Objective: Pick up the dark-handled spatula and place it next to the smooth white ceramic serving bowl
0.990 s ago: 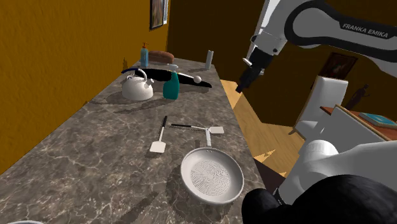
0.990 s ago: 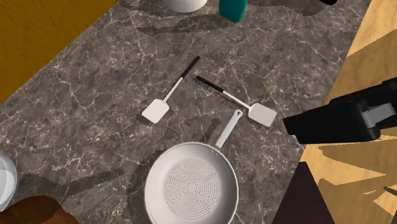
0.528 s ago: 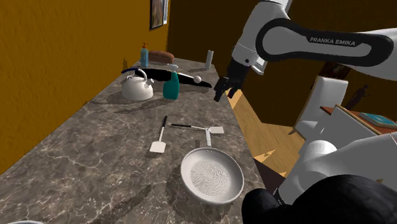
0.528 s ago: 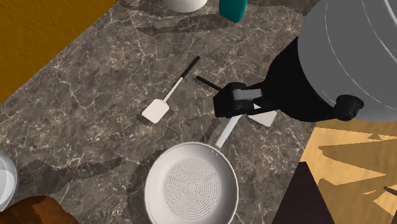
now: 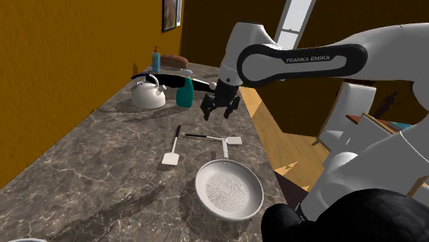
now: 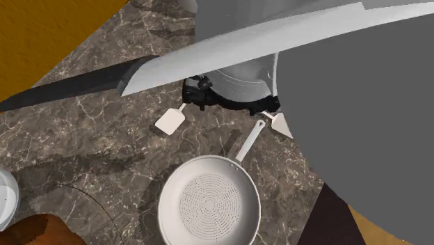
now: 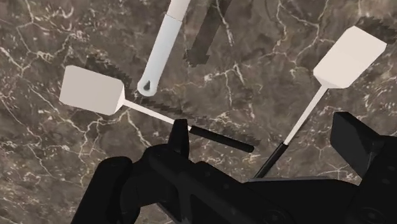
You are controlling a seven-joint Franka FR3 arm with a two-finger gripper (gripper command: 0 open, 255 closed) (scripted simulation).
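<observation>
The black two-fingered tool (image 5: 218, 112) hangs well above the table (image 5: 103, 179), a dark stone surface veined in white. Its fingers stand wide apart and hold nothing.

Beneath it lie two spatulas. Each has a pale flat blade, a thin light shaft and a slim dark handle. Their handle ends nearly meet under the tool and the blades point away from each other. In the wrist view, the pan-side spatula (image 7: 95, 92) has its dark handle running between the fingers. Its shaft passes just beside the tip of the handle of a white frying pan (image 5: 229, 190). The outer spatula (image 7: 347, 58) angles off toward the other finger. Since both handles are dark, I cannot tell which one the task means.

Either spatula is probably light, stiff and smooth, and lies flat with little height to catch. The best hold is likely across the dark handle, toward its middle, with one finger on each side. A grip at the very end could let the blade swing down. Because the handles are so close, a finger could nudge the wrong spatula.

The white bowl (image 6: 4, 198) shows partly at the second exterior view's lower left edge, left of the pan and well apart from both spatulas.
</observation>
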